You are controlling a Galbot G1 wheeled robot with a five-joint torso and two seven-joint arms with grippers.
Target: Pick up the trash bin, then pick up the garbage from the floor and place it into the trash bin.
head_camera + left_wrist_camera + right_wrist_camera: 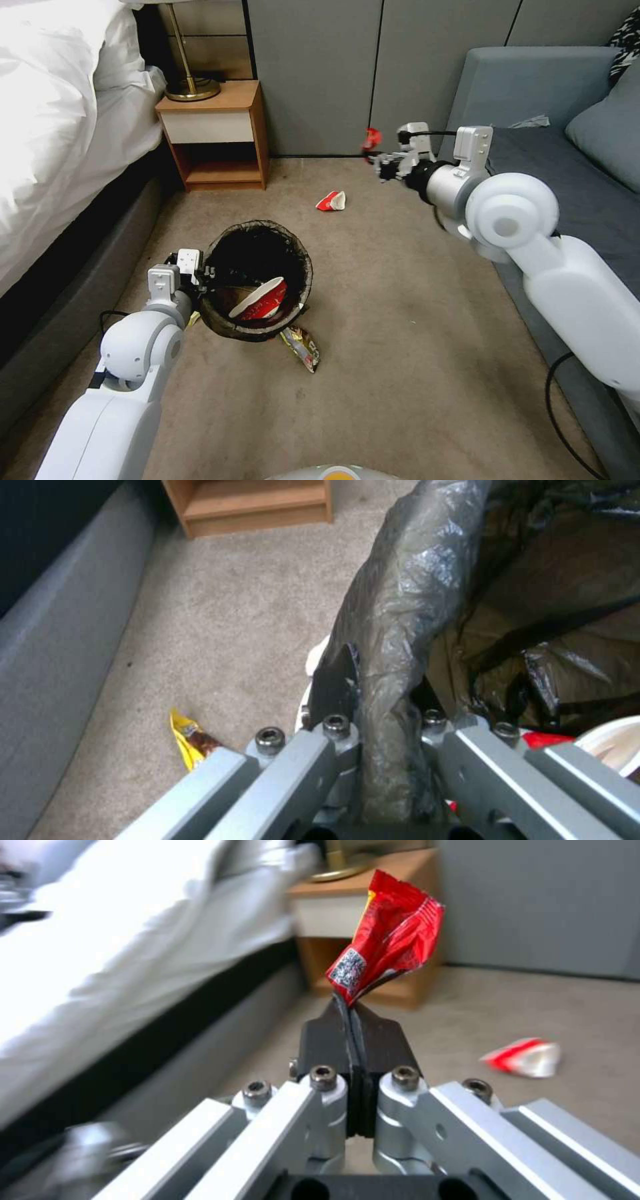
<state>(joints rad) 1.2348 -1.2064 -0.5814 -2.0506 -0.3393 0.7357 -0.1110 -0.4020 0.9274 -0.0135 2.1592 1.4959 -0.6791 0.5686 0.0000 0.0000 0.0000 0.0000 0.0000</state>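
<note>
Head view: the left gripper (208, 272) clamps the bag-lined rim of the trash bin (257, 280), which holds a red-and-white cup (261, 300) and partly hides a snack wrapper (301, 348) on the floor (413, 333); the right gripper (373, 160) holds a red wrapper (371, 140) aloft, a crushed cup (331, 201) lying beyond. Left wrist view: fingers (337, 680) closed on the rim, the inner finger hidden by bag film. Right wrist view: fingers (333, 1035) pinch the wrapper's lower edge.
</note>
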